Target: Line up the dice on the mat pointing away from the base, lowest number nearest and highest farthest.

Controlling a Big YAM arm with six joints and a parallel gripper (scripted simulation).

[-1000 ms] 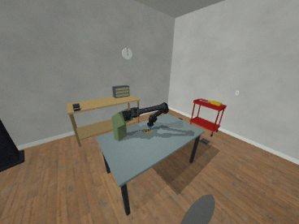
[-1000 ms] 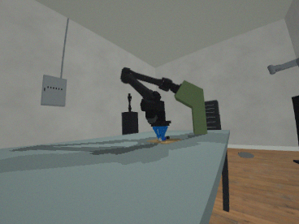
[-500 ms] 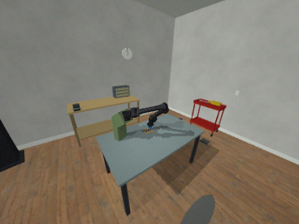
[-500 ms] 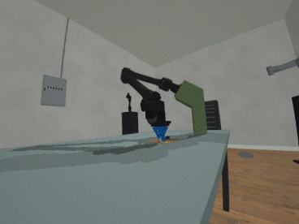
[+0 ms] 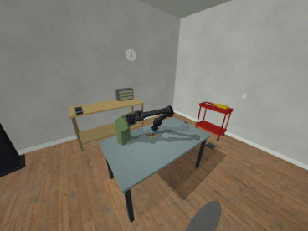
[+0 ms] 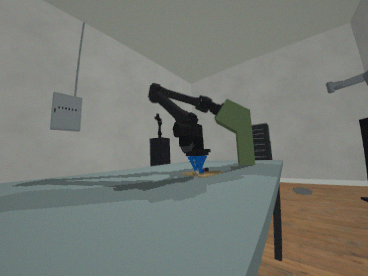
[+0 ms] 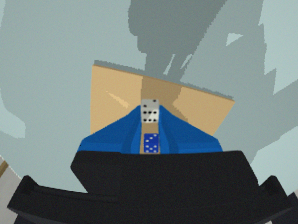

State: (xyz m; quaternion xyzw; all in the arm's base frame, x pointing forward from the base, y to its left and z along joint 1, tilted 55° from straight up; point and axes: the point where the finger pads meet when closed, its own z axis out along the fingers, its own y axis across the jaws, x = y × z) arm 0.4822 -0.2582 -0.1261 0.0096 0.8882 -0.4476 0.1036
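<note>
In the wrist view a tan mat (image 7: pixel 116 96) lies on the grey table. My gripper (image 7: pixel 149 110), with blue fingers, stands low over the mat and is shut on a white die (image 7: pixel 149 112) at its fingertips. A blue die (image 7: pixel 152 143) sits in the gap between the fingers, just behind the white one, nearer the palm. A third, dark die shows in the exterior view, beside the fingertips on the side toward the base; the gripper body hides the near part of the mat. In the top view the gripper (image 5: pixel 155 131) is down at the mat (image 5: pixel 154 135). In the exterior view the gripper (image 6: pixel 197 166) touches down on the mat (image 6: pixel 203 173).
The arm's green base (image 5: pixel 122 130) stands at the table's back left edge. A wooden shelf bench (image 5: pixel 106 113) stands behind the table and a red cart (image 5: pixel 214 117) to the right. A grey round seat (image 5: pixel 205 215) is in front.
</note>
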